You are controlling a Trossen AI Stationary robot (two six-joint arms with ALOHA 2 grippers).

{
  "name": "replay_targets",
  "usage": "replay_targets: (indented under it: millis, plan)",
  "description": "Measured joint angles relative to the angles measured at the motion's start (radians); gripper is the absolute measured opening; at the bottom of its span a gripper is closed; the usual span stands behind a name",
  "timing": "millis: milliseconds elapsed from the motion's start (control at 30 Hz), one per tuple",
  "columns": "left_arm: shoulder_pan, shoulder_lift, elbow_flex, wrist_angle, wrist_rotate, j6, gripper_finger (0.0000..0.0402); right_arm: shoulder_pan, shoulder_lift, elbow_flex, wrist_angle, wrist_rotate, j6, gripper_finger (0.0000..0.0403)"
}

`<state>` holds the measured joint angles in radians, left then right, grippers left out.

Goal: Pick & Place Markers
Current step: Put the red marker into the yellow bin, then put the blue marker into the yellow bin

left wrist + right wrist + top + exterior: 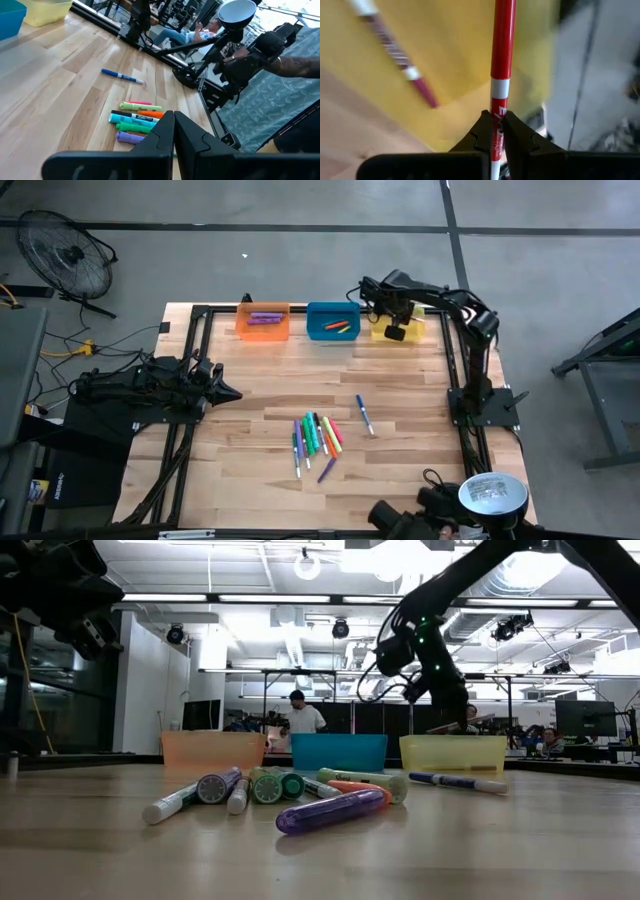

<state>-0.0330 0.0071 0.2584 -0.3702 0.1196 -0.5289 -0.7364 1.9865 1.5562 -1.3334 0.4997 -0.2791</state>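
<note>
Held marker: a red-and-white marker (pixel 501 75) is pinched nearly level in the right claw (pixel 494 127), above the yellow bin, apparently so it can drop in cleanly.
Right claw: closed tight on that marker, hanging over the yellow bin (pixel 412 330) at the far right of the bin row (pixel 396 330).
Marker in yellow bin: one dark red marker (pixel 395 55) already lies slanted inside, so this bin seems meant for reds.
Loose markers: a cluster (pixel 315 442) of green, purple, blue, pink and orange sticks lies on the near middle of the worktop (pixel 250 440), side by side and touching.
Stray marker: one blue-and-white marker (pixel 365 416) lies apart, just right of the cluster.
Orange bin: at the far left of the row (pixel 263 322), holding purple markers.
Blue bin: in the middle (pixel 333 322), holding orange ones.
Left claw: shut on nothing, waiting high over the left side of the worktop (pixel 226 393), tips aimed toward the cluster.
Progress: judged partway; most markers are unsorted.
Room: people sit and stand behind the worktop, well apart from the arms.
</note>
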Motion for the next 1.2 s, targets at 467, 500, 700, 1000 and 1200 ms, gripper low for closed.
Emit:
replay_targets:
  millis: [467, 500, 700, 1000, 1200]
  plan:
    - [0.000, 0.000, 0.000, 0.000, 0.000, 0.000, 0.0001, 0.001, 0.014, 0.000, 0.045, -0.134, -0.170, 0.0064]
    - [0.000, 0.000, 0.000, 0.000, 0.000, 0.000, 0.0001, 0.001, 0.014, 0.000, 0.044, -0.133, -0.168, 0.0070]
    - [0.000, 0.000, 0.000, 0.000, 0.000, 0.000, 0.0001, 0.002, 0.014, 0.000, 0.041, -0.133, -0.120, 0.0084]
    - [0.000, 0.000, 0.000, 0.000, 0.000, 0.000, 0.0001, 0.004, 0.013, 0.000, 0.046, -0.129, 0.181, 0.0086]
    - [0.000, 0.000, 0.000, 0.000, 0.000, 0.000, 0.0001, 0.004, -0.039, 0.000, 0.045, -0.169, 0.356, 0.0087]
